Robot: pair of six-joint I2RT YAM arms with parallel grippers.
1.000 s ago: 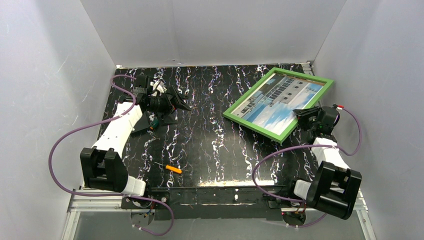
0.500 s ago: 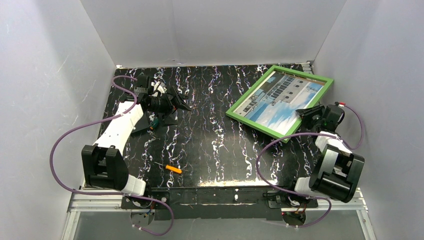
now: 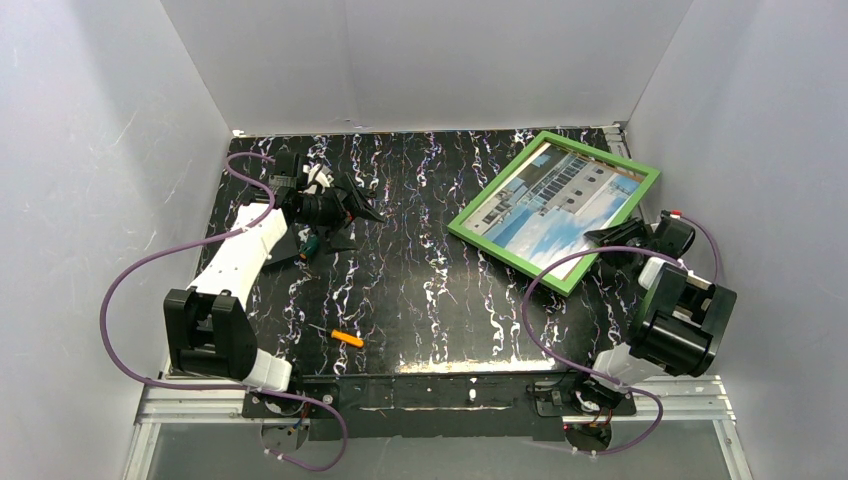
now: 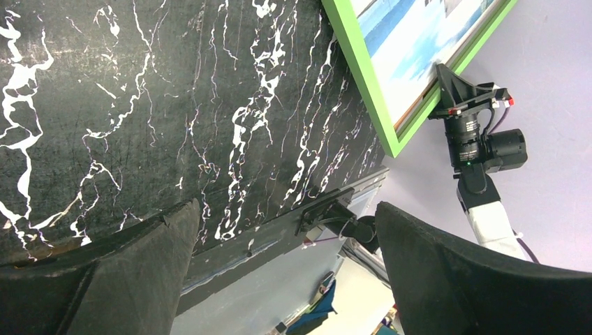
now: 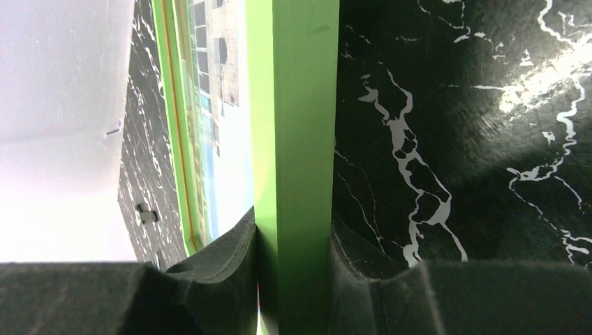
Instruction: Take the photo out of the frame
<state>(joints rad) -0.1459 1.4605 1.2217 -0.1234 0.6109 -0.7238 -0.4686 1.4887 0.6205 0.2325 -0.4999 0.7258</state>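
Note:
The green frame point(image 3: 556, 208) sits at the back right of the table, its near right side raised. The photo point(image 3: 560, 205) of a white building under blue sky is inside it. My right gripper point(image 3: 612, 236) is shut on the frame's near right edge; in the right wrist view the green edge point(image 5: 300, 139) runs between my two pads point(image 5: 223, 258). My left gripper point(image 3: 366, 209) is open and empty at the back left, far from the frame. The left wrist view shows the frame point(image 4: 363, 66) and the right gripper point(image 4: 454, 87) across the table.
A small orange object point(image 3: 347, 338) lies near the front left. A small green and dark object point(image 3: 310, 243) lies under the left arm. White walls close in the black marbled table point(image 3: 420, 290) on three sides.
The right arm's elbow has moved toward the frame, and the frame has shifted and tilted slightly with the right gripper holding its edge. The left arm has stayed still.

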